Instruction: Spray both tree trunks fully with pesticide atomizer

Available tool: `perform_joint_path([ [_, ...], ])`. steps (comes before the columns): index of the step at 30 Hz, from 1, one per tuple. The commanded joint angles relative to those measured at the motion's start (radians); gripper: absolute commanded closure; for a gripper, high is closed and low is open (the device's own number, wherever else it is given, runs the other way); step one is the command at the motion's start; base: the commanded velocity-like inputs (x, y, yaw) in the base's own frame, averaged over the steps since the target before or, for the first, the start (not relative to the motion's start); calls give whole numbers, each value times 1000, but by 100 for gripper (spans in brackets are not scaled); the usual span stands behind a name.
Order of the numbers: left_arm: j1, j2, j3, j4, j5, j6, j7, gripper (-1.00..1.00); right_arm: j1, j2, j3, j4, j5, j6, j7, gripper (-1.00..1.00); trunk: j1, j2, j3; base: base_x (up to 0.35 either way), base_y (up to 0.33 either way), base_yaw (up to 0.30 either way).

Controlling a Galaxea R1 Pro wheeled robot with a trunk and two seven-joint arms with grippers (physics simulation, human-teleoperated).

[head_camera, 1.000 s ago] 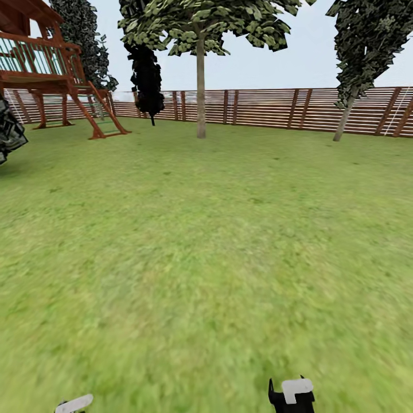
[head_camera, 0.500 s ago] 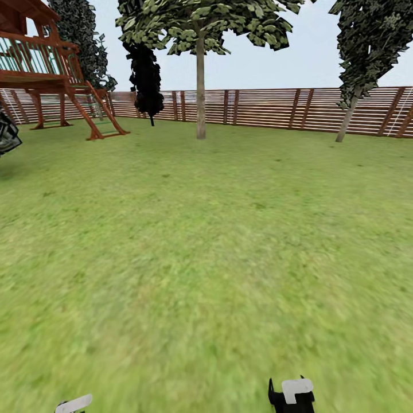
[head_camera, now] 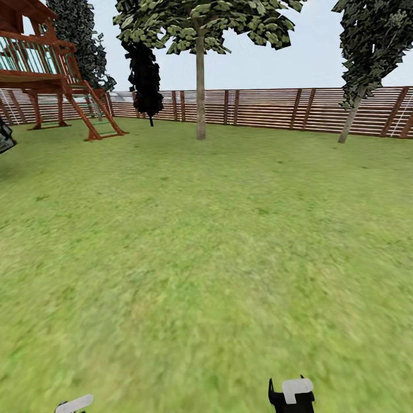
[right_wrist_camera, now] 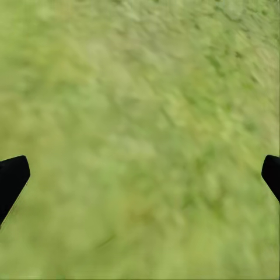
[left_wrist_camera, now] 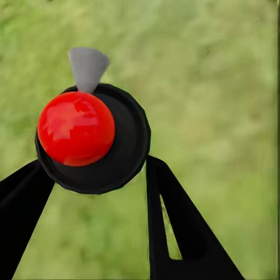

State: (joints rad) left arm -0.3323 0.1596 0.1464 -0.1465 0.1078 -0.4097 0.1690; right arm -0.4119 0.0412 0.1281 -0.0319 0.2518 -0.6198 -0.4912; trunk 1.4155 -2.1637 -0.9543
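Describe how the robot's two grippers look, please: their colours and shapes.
The left gripper has black fingers, flat and tapering; one has a slot cut through it. The right gripper shows black rounded fingertips. In the head view, both arm ends carry pale grey-white plates on black housings.

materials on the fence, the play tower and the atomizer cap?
Fence: looks like brown wood, matte, going by the horizontal slats and posts. Play tower: reddish-brown timber, by its beams and ladder. Atomizer cap, held in the left gripper: glossy red, probably plastic, judging by the highlights on it; its grey nozzle looks matte.
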Motion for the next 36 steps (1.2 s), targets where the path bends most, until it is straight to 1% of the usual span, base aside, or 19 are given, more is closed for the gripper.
perform_joint_path([
  [1, -1, 0, -2, 1, 10, -4, -2, 100, -1, 0, 8, 1, 4, 2, -10, -100, 0, 0, -1, 341, 0, 0],
  [36, -1, 0, -2, 1, 10, -5, -2, 100, -1, 0, 8, 1, 3, 2, -10, -100, 0, 0, -1, 341, 0, 0],
])
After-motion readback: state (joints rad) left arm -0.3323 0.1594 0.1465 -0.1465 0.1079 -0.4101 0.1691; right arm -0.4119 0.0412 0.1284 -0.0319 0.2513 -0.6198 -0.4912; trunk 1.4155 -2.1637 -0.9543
